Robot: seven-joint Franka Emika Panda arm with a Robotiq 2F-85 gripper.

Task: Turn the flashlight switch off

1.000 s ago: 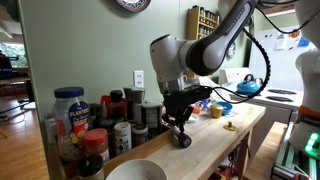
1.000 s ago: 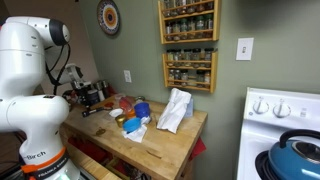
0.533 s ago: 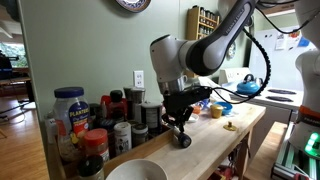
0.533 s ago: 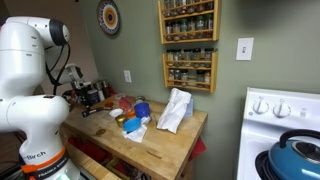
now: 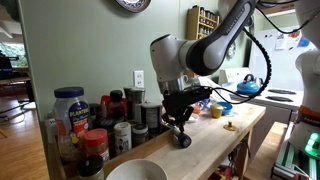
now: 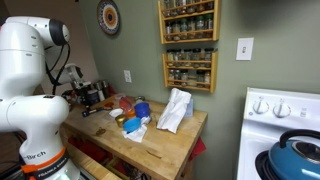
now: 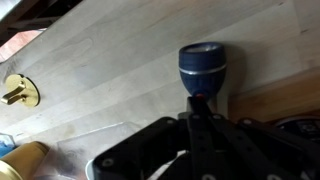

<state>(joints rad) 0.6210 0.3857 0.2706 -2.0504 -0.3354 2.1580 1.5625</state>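
the small black round-headed flashlight [image 5: 183,140] sits on the pale wooden counter [image 5: 222,138], right under the black gripper [image 5: 180,124]. its fingers are closed. dark-lidded jars [image 5: 121,112] crowd just behind, and a white bowl [image 5: 135,172] sits near.

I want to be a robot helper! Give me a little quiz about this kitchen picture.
1. True or false: the flashlight sits on the stove, far from the gripper.
2. Pick one: what hangs on the wall in an exterior view? A. spice racks B. guitars C. televisions
3. Fill in: the kettle on the stove is coloured ____.

Key: 1 false, it is on the wooden counter, right under the gripper. 2 A. 3 blue.
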